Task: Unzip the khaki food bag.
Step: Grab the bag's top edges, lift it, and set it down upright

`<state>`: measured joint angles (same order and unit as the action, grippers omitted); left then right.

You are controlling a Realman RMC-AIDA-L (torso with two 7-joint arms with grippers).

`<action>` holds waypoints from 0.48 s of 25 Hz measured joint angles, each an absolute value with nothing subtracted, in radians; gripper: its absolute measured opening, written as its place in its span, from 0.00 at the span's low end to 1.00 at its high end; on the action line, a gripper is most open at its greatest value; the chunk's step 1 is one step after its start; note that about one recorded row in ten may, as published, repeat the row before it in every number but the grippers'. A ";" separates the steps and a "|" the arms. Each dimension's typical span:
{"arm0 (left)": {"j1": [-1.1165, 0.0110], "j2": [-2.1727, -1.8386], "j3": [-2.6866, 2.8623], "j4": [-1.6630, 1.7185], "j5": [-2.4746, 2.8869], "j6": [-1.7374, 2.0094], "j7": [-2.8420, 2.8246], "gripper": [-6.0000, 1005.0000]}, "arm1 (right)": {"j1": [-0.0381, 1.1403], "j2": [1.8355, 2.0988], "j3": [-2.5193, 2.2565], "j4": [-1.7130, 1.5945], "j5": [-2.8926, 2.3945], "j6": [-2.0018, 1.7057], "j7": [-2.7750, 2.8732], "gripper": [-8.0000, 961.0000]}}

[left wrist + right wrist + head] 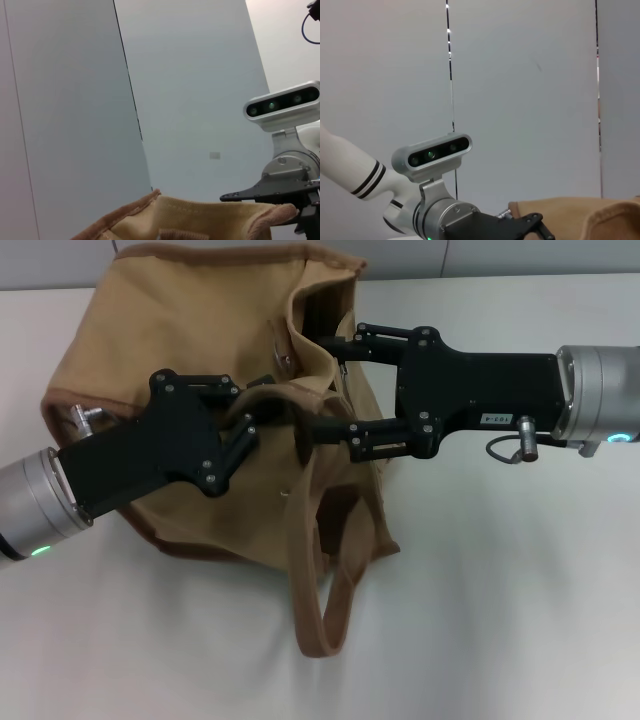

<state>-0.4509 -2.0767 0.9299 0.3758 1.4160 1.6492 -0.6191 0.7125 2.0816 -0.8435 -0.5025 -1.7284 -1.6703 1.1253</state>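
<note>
The khaki food bag (pixel 200 320) lies on its side on the white table, its top edge pointing right. One strap handle (pixel 322 610) trails toward the front. A small metal piece (pixel 285 361) shows near the gaping top seam. My left gripper (pixel 256 408) comes in from the lower left and is shut on a strap handle of the bag. From the right, my right gripper (pixel 315 387) stands open, its fingers straddling the bag's top edge. The left wrist view shows tan fabric (pixel 200 217) low down, and so does the right wrist view (pixel 570 217).
The white table (pixel 520 620) spreads out in front and to the right of the bag. Grey wall panels (pixel 190 90) fill both wrist views. The right arm's wrist camera (pixel 282 104) shows in the left wrist view and the left arm's (pixel 432 154) in the right.
</note>
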 joint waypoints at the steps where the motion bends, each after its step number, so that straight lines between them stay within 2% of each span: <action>1: -0.451 -2.076 0.927 0.376 1.416 1.649 -0.619 0.09 | 0.707 2.082 -0.844 -0.502 -1.727 -1.665 1.125 0.87; 12: -0.440 -2.071 0.912 0.376 1.389 1.648 -0.617 0.09 | 0.623 2.080 -0.844 -0.474 -1.729 -1.601 1.113 0.87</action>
<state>-0.4399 -2.0713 0.9123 0.3760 1.3890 1.6476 -0.6173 0.6226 2.0801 -0.8437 -0.4739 -1.7286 -1.6013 1.1132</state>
